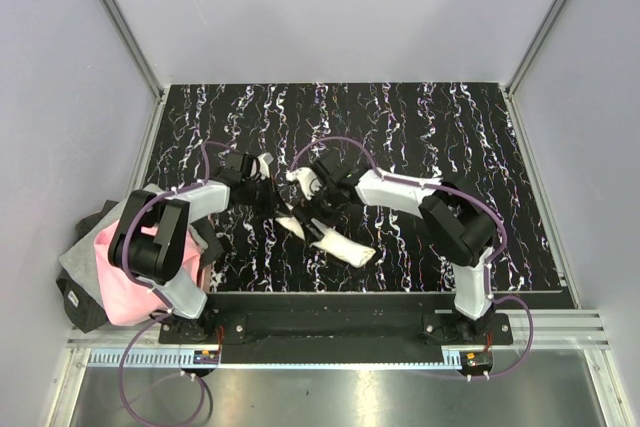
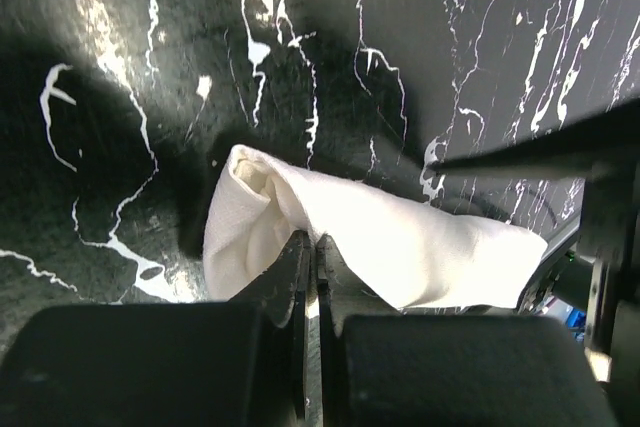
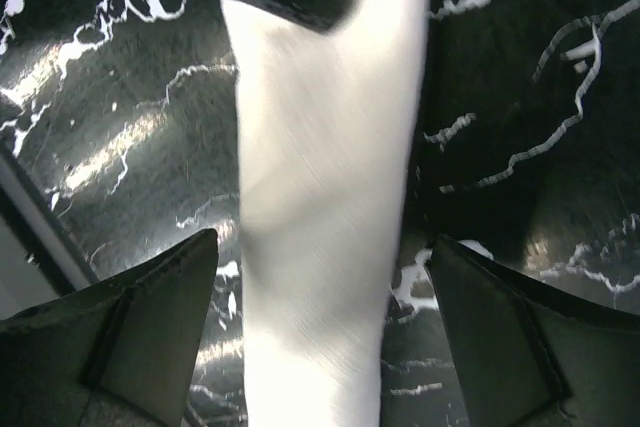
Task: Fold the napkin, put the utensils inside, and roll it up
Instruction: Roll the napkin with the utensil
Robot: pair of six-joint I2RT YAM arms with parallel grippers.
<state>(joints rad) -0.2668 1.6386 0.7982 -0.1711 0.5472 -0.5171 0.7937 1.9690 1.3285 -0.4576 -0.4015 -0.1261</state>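
The cream napkin [image 1: 335, 237] lies rolled into a slim tube, slanting across the near middle of the black marbled table [image 1: 450, 137]. My left gripper [image 1: 274, 183] is at its upper-left end. In the left wrist view the fingertips [image 2: 297, 250] are pressed together on a fold at the near edge of the napkin [image 2: 400, 237]. My right gripper [image 3: 322, 242] is open and straddles the napkin [image 3: 320, 197] without touching it, one finger on each side. It shows over the roll's middle in the top view [image 1: 312, 219]. The utensils are hidden.
A pink and grey cloth [image 1: 110, 267] hangs off the table's left edge beside the left arm's base. Grey enclosure walls stand on three sides. The right arm's dark body [image 2: 605, 237] fills the right edge of the left wrist view.
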